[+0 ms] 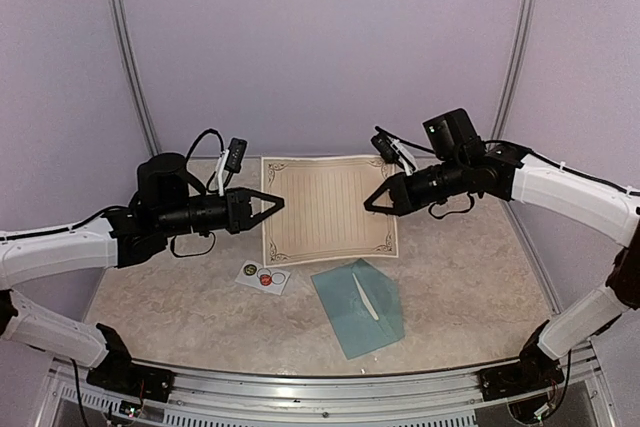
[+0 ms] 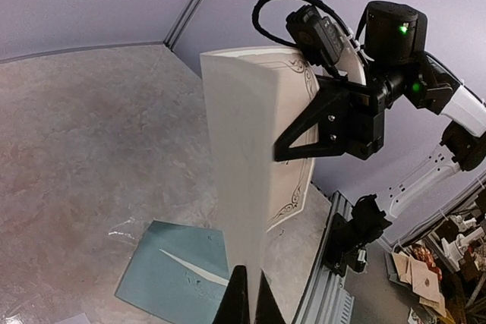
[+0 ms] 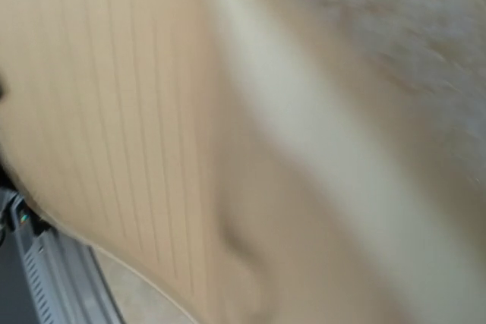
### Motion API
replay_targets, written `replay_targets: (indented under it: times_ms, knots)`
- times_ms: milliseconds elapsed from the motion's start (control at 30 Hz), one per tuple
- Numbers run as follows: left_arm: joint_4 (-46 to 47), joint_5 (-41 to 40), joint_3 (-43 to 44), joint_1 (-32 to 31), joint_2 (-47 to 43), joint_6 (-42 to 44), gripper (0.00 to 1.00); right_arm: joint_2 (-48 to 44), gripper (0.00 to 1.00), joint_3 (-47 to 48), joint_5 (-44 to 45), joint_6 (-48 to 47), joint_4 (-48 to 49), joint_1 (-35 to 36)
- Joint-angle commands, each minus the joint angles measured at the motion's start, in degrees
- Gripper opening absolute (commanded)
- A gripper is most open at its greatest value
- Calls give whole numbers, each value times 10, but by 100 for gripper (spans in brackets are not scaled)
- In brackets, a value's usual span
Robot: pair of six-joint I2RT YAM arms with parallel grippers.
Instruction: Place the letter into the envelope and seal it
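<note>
The letter (image 1: 325, 212), a cream sheet with ruled lines and an ornate border, hangs in the air between both arms. My left gripper (image 1: 280, 204) is shut on its left edge; the left wrist view shows the dark fingertips (image 2: 237, 297) pinching the sheet (image 2: 239, 149), which stands on edge. My right gripper (image 1: 368, 207) is shut on the opposite side, and the left wrist view shows its black tip (image 2: 277, 153) against the paper. Blurred letter paper (image 3: 114, 111) fills the right wrist view and hides those fingers. The teal envelope (image 1: 358, 307) lies flat on the table below (image 2: 178, 278).
A thin white strip (image 1: 365, 297) lies across the envelope. A small white card with round stickers (image 1: 264, 276) sits left of the envelope. The metal frame rail (image 1: 320, 379) runs along the near table edge, and purple walls close in the back and sides.
</note>
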Motion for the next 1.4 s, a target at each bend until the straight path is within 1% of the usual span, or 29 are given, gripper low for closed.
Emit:
replay_targets:
  times_ms: [0, 100, 167, 300, 400, 467, 500, 667, 767, 900, 1100, 1367]
  knots:
    - [2, -141, -15, -41, 24, -23, 0, 18, 0, 7, 63, 54, 1, 11]
    - [51, -185, -51, -67, 42, -78, 0, 23, 0, -27, 78, 92, 39, 21]
    - [78, -199, -72, -82, 57, -106, 0, 31, 0, -54, 75, 119, 68, 30]
    - [104, -207, -98, -100, 96, -143, 0, 51, 9, -90, 73, 155, 112, 56]
    - [111, -203, -104, -102, 131, -158, 0, 66, 16, -113, 61, 175, 149, 75]
    - [114, -201, -105, -102, 149, -161, 0, 79, 22, -123, 50, 187, 168, 83]
    - [115, -200, -105, -102, 156, -162, 0, 87, 27, -126, 45, 191, 179, 86]
    - [116, -193, -102, -102, 193, -165, 0, 113, 55, -131, 40, 211, 207, 103]
    - [110, -194, -99, -101, 213, -173, 0, 124, 64, -128, 38, 220, 215, 109]
    - [110, -188, -97, -97, 234, -179, 0, 138, 67, -132, 19, 228, 240, 111]
    - [103, -185, -99, -83, 256, -194, 0, 138, 80, -124, 23, 233, 245, 125]
    - [98, -182, -102, -74, 264, -197, 0, 105, 81, -114, 47, 237, 224, 126]
